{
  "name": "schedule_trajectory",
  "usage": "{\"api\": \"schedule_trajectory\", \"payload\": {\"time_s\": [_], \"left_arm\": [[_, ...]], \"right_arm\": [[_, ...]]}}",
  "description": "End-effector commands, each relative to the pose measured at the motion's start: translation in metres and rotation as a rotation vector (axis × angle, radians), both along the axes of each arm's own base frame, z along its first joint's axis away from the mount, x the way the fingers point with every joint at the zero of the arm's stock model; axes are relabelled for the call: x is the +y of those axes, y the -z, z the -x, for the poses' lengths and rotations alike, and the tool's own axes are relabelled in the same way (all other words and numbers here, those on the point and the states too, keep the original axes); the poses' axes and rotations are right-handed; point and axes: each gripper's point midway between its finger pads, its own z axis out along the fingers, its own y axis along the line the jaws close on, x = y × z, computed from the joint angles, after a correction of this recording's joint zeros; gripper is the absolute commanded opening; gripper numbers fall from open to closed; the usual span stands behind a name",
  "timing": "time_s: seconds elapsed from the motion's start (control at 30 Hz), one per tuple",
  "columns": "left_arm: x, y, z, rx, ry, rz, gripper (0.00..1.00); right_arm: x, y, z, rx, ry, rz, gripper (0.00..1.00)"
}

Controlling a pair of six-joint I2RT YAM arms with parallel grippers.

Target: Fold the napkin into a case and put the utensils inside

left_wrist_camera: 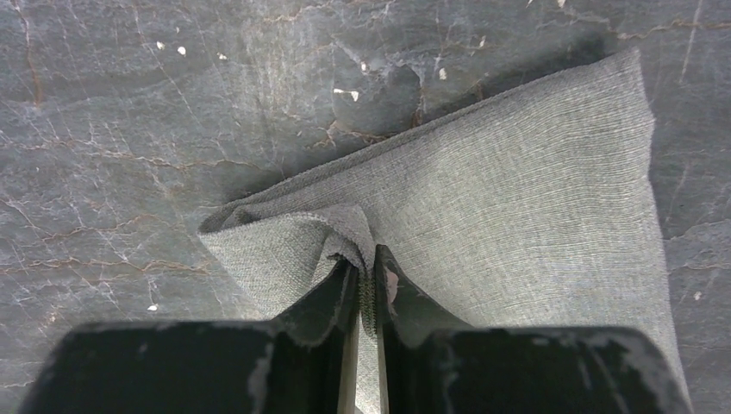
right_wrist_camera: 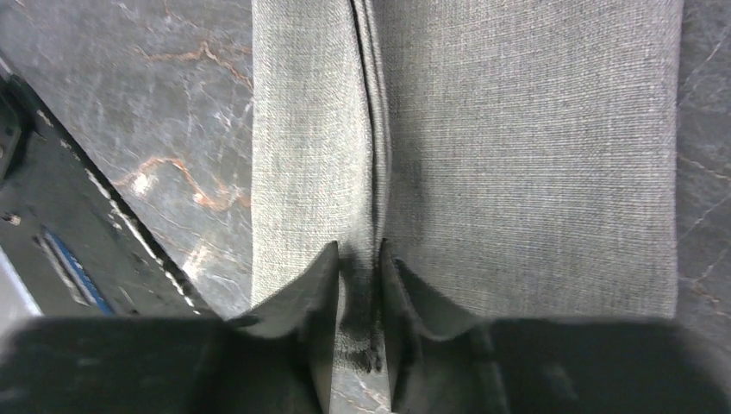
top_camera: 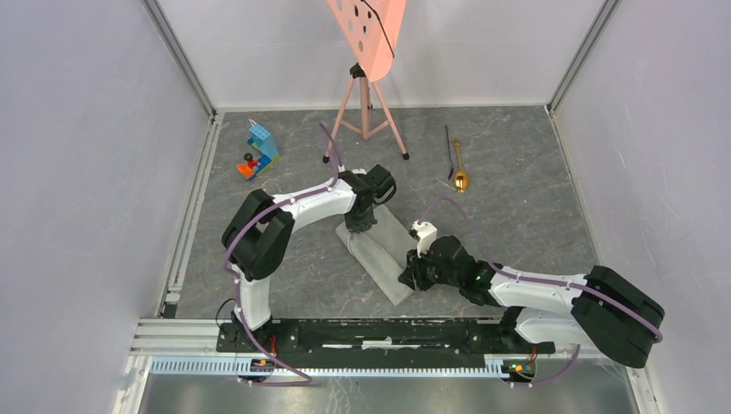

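Note:
The light-grey napkin (top_camera: pixel 380 250) lies folded into a narrow oblong strip on the dark table, running from far left to near right. My left gripper (top_camera: pixel 358 226) is at its far end. In the left wrist view the left gripper (left_wrist_camera: pixel 366 259) is shut on a bunched fold of the napkin (left_wrist_camera: pixel 517 190). My right gripper (top_camera: pixel 408 280) is at the near end. In the right wrist view it (right_wrist_camera: pixel 358 254) is closing on the layered edge of the napkin (right_wrist_camera: pixel 517 155). The gold spoon (top_camera: pixel 461 179) and the thin black utensil (top_camera: pixel 449 151) lie side by side at the far right, apart from both grippers.
A pink perforated board (top_camera: pixel 371 34) on tripod legs stands at the far middle. Blue and red toy blocks (top_camera: pixel 259 151) sit at the far left. Grey walls close in both sides. The black base rail (top_camera: pixel 371 335) runs along the near edge.

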Motion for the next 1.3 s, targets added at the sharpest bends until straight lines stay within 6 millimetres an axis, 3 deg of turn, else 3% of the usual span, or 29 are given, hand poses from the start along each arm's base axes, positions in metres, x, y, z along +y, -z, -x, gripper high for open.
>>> {"api": "schedule_trajectory", "payload": {"time_s": [0.0, 0.07, 0.13, 0.3, 0.4, 0.47, 0.67, 0.77, 1.27], "left_arm": [[-0.004, -0.019, -0.003, -0.055, 0.071, 0.035, 0.2], [-0.008, -0.024, -0.002, -0.063, 0.091, 0.07, 0.29], [-0.013, -0.033, 0.0, -0.081, 0.114, 0.116, 0.43], [-0.02, -0.068, 0.004, -0.152, 0.169, 0.22, 0.74], [-0.012, -0.081, 0.008, -0.176, 0.19, 0.24, 0.82], [-0.003, -0.083, 0.009, -0.173, 0.176, 0.276, 0.77], [0.021, -0.067, 0.0, -0.142, 0.099, 0.49, 0.3], [0.018, -0.058, -0.006, -0.116, 0.105, 0.531, 0.17], [-0.001, -0.024, -0.025, -0.082, 0.096, 0.583, 0.12]], "right_arm": [[-0.002, -0.003, -0.002, -0.004, 0.043, -0.031, 0.2], [-0.004, -0.002, -0.003, -0.003, 0.056, -0.03, 0.06], [-0.004, -0.001, -0.003, 0.003, 0.061, -0.034, 0.01], [-0.003, 0.002, 0.0, 0.017, 0.063, -0.048, 0.0], [-0.002, 0.001, -0.001, 0.016, 0.064, -0.05, 0.0], [-0.003, 0.001, -0.002, 0.018, 0.068, -0.046, 0.0], [-0.001, -0.001, -0.003, 0.017, 0.072, -0.054, 0.0], [-0.001, -0.001, -0.003, 0.018, 0.074, -0.052, 0.0], [0.001, 0.001, -0.001, 0.037, 0.062, -0.052, 0.0]]}}
